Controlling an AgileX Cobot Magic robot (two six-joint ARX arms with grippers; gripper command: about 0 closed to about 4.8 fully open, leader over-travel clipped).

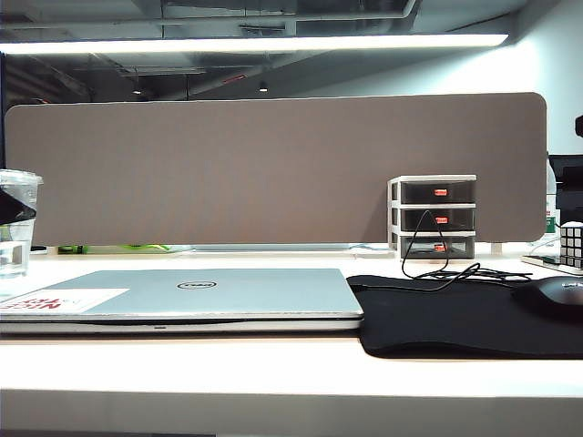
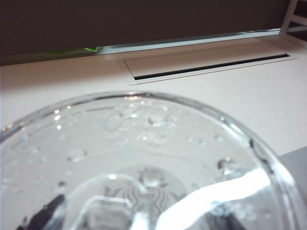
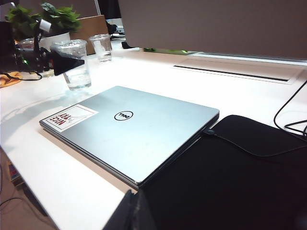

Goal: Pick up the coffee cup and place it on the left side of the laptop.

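A white desk (image 1: 273, 373) is sitting in front of a brown wall. The left gripper (image 3: 67, 61) is spread wide around the cup (image 3: 74, 64), gripping its sides. The cup is held slightly above the desk just left of the laptop (image 1: 200, 293). The right gripper (image 3: 132, 213) is hanging over the black pad (image 1: 446, 319); it is shut.

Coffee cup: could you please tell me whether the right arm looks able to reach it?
Probably not: the coffee cup is beyond the laptop's far end with the left gripper around it, and the right gripper hangs back by the mouse pad.
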